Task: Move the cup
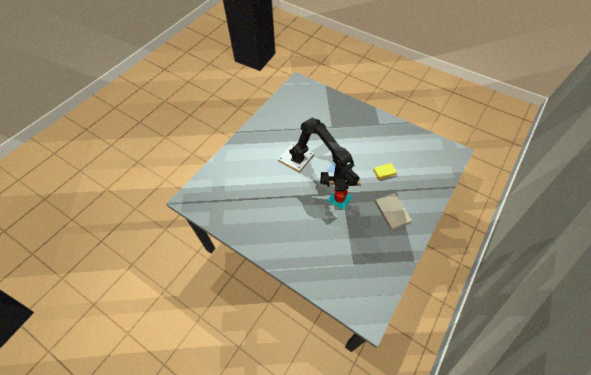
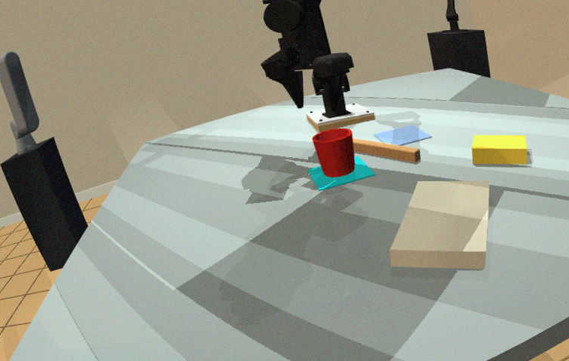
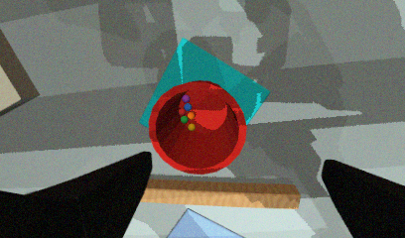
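Red cup [image 2: 333, 152], teal pad [image 2: 358, 173]
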Controlling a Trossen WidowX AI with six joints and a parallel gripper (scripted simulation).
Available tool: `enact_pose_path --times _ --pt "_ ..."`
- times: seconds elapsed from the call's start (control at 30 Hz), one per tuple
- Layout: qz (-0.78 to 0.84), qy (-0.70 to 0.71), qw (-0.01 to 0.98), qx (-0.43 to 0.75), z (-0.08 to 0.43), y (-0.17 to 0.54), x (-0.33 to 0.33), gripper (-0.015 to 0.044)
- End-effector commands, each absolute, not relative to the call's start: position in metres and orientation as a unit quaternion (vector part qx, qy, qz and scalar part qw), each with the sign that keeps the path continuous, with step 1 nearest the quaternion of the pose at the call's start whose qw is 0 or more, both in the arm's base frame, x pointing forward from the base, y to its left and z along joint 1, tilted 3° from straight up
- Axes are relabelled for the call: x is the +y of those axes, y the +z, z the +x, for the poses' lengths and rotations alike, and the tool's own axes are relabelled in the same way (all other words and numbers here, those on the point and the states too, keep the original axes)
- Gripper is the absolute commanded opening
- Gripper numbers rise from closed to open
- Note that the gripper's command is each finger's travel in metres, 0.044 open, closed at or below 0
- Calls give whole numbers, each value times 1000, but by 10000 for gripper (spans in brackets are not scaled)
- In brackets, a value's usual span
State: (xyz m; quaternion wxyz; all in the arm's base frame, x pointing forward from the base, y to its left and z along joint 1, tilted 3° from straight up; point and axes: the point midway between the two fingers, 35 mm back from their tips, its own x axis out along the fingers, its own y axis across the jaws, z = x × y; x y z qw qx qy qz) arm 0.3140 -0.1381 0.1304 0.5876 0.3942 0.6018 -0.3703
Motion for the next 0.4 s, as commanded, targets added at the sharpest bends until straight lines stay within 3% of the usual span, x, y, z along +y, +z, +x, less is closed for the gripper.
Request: enact_pose_path --times 0.0,0.37 --pt "392 -370 589 602 314 143 -139 440" --pt "394 -370 589 601 315 159 -138 440"
